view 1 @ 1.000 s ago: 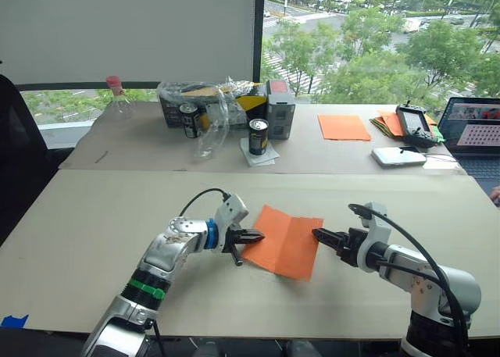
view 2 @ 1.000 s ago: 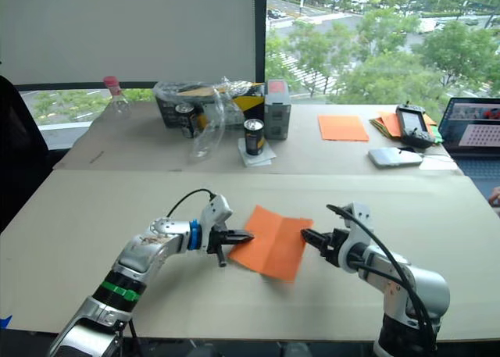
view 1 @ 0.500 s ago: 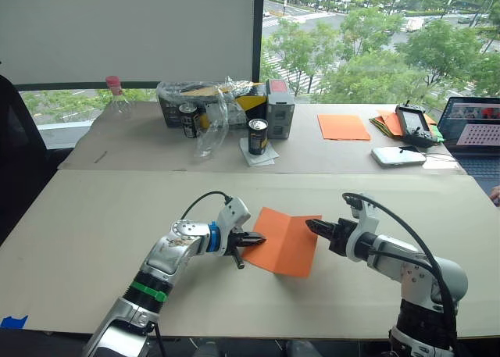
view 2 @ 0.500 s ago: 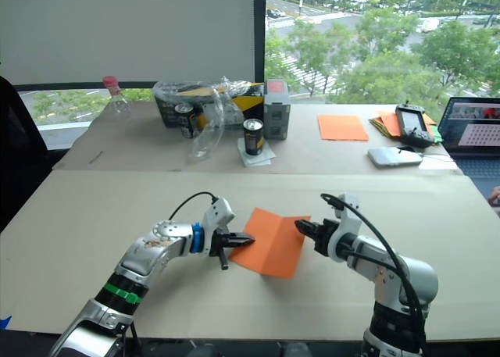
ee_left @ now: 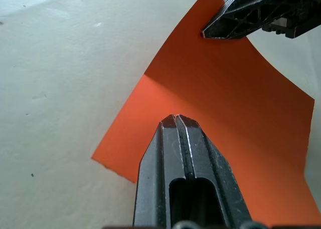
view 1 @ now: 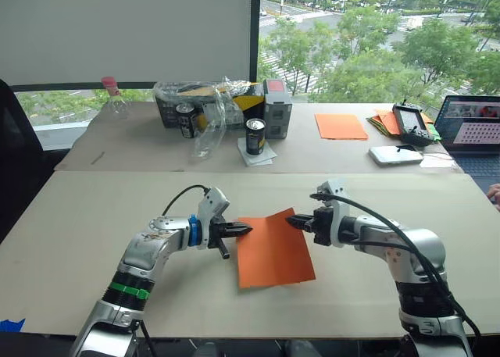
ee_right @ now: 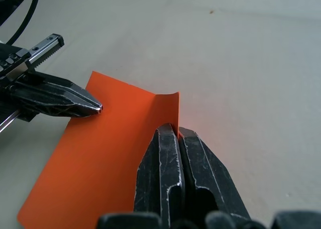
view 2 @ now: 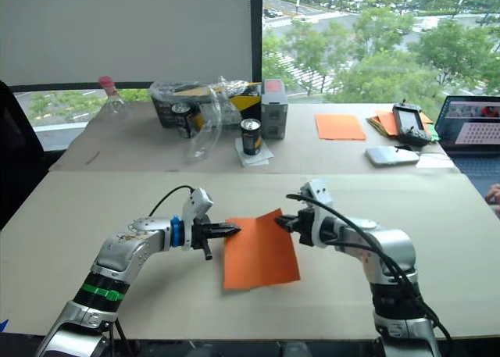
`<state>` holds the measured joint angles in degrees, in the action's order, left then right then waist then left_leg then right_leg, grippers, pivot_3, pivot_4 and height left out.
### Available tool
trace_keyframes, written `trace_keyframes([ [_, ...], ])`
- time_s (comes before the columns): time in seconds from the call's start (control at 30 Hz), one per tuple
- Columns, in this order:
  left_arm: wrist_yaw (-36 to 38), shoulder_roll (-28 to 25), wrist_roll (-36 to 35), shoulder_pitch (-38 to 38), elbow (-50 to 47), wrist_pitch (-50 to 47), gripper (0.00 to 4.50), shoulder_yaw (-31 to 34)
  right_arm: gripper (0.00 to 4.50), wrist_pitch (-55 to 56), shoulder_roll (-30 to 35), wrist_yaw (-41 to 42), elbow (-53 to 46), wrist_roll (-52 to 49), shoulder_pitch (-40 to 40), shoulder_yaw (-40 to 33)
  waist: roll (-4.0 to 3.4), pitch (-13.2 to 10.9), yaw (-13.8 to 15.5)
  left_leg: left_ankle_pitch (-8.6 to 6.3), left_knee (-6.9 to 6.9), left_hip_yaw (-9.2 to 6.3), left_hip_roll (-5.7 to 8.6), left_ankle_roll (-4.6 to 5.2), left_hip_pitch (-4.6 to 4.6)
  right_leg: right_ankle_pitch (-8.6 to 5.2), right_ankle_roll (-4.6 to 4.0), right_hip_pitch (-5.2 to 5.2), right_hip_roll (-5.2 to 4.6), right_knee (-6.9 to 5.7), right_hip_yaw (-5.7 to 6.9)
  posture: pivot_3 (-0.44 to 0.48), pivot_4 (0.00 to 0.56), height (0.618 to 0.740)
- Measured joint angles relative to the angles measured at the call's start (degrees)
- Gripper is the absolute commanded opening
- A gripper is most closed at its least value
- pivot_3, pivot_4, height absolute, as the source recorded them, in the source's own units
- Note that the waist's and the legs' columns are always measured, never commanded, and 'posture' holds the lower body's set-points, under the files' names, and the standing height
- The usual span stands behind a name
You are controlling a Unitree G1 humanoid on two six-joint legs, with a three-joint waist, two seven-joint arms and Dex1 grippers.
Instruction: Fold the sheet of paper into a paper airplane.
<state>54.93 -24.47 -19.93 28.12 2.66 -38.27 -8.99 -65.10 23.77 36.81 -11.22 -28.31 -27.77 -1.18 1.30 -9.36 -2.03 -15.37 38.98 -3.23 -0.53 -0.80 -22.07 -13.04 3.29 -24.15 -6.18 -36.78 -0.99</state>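
A: Jaws?

B: My right gripper [view 1: 291,220] is pinching the far corner of the sheet of paper [view 1: 272,251], lifting that corner a bit off the table [view 1: 94,216]. My left gripper [view 1: 247,230] has its jaws pressed together, tip on the sheet's other far corner, pinning it rather than gripping it, as far as I can judge.

A: Where's the sheet?

B: Centre of the near table, between my two grippers. Left gripper at its 10 o'clock corner, right at about 1 o'clock. Near edge lies flat; far right corner curls up.

A: Which step?

B: Early, I'd say. Looks like a sheet folded in half or a first fold being set up; no nose, no wings yet.

A: Next move needs what?

B: Probably carrying the pinched corner over toward 7 o'clock while the left tip holds its corner down, then pressing a crease. Thin paper, so it may slide or buckle if the pin slips.

A: Clutter?

B: Cans [view 1: 255,136], a box [view 1: 278,108] and a spare orange sheet [view 1: 341,126] sit at 12 o'clock, well apart.
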Motion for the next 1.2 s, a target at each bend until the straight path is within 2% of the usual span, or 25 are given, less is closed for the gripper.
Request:
trace_keyframes([
  [0.23, -0.8, 0.1, 3.1, -3.1, -0.7, 2.8, 0.0, -4.6, 0.05, 2.2, -0.1, -1.4, 2.4, 0.6, -0.5, 0.9, 0.0, 0.0, 0.1, 0.0, -0.01, 0.0, 0.0, 0.0, 0.02, 0.0, 0.0, -0.02, 0.0, -0.01, 0.0, 0.0, 0.15, 0.715],
  [0.47, -2.6, 1.6, 6.1, -3.7, 0.9, 9.2, 0.0, -6.1, 0.05, 2.0, -1.9, -5.0, 2.1, 0.5, 1.0, 0.2, -0.01, 0.0, 0.9, 0.0, 0.01, 0.0, 0.0, 0.0, 0.12, 0.01, -0.01, 0.08, 0.0, -0.06, 0.0, 0.0, 0.15, 0.715],
  [0.67, -2.8, 2.0, 6.7, -3.8, 1.8, 11.3, 0.0, -6.5, 1.91, 2.6, -1.5, -5.4, 1.2, 0.2, 2.3, 0.5, -0.02, 0.0, 1.2, 0.01, 0.03, 0.01, 0.0, 0.0, 0.19, 0.01, -0.02, 0.13, 0.0, -0.11, 0.0, 0.0, 0.15, 0.715],
  [0.9, -2.6, 1.5, 6.7, -3.9, 1.9, 12.1, 0.0, -6.6, 1.91, 4.6, 0.7, -3.5, 1.3, 0.2, 2.1, 0.6, -0.02, 0.0, 1.1, 0.01, 0.02, 0.01, 0.0, 0.0, 0.21, 0.01, -0.02, 0.13, 0.0, -0.12, 0.0, 0.0, 0.15, 0.715],
  [1.2, -2.7, 1.5, 6.7, -3.9, 1.9, 12.1, 0.0, -6.7, 1.91, 6.6, 2.2, -0.3, 5.8, 0.6, -2.0, 1.9, -0.02, 0.0, 1.1, 0.01, 0.02, 0.01, 0.0, 0.01, 0.21, 0.01, -0.02, 0.13, 0.0, -0.11, 0.0, 0.0, 0.15, 0.715],
])
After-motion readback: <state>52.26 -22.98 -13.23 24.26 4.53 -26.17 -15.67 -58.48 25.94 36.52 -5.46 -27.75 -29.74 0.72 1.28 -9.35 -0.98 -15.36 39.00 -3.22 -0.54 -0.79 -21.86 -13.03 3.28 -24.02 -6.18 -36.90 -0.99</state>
